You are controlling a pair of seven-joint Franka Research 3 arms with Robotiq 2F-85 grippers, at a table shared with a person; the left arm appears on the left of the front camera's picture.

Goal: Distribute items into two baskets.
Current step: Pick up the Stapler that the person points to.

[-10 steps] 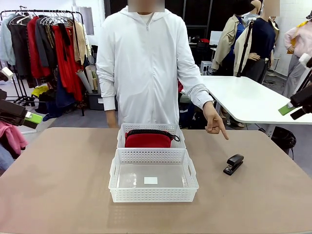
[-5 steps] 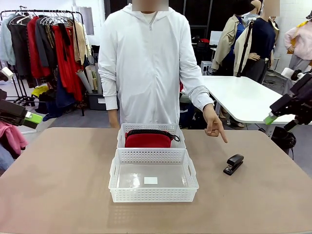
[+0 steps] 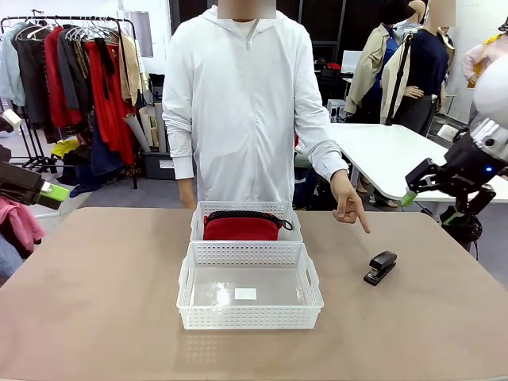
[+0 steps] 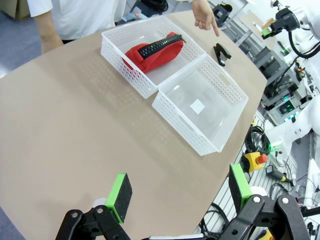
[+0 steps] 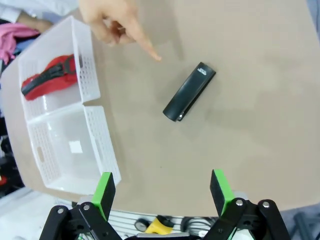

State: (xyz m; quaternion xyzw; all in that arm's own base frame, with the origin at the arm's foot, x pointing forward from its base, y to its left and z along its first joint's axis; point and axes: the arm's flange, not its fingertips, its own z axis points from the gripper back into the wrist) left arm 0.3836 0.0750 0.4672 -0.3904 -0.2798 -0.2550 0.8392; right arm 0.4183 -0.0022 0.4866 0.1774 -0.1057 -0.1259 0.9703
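Note:
The red pouch lies in the far white basket, in front of the person. An identical near basket touches it and holds nothing. The black stapler lies on the table to the right of the baskets, and the person's hand points a finger down toward it. My right gripper hangs open in the air, up and to the right of the stapler. In the right wrist view the stapler lies ahead of the right gripper. My left gripper is open and high off the table's left side.
The tan table has free room to the left and right of the baskets. A white table stands behind on the right, and a clothes rack at the back left. In the left wrist view, cables and an emergency stop button lie beyond the table edge.
My right arm has swung down and left, closer to the table's right side. The left arm, the pointing hand, the stapler and the baskets stay put.

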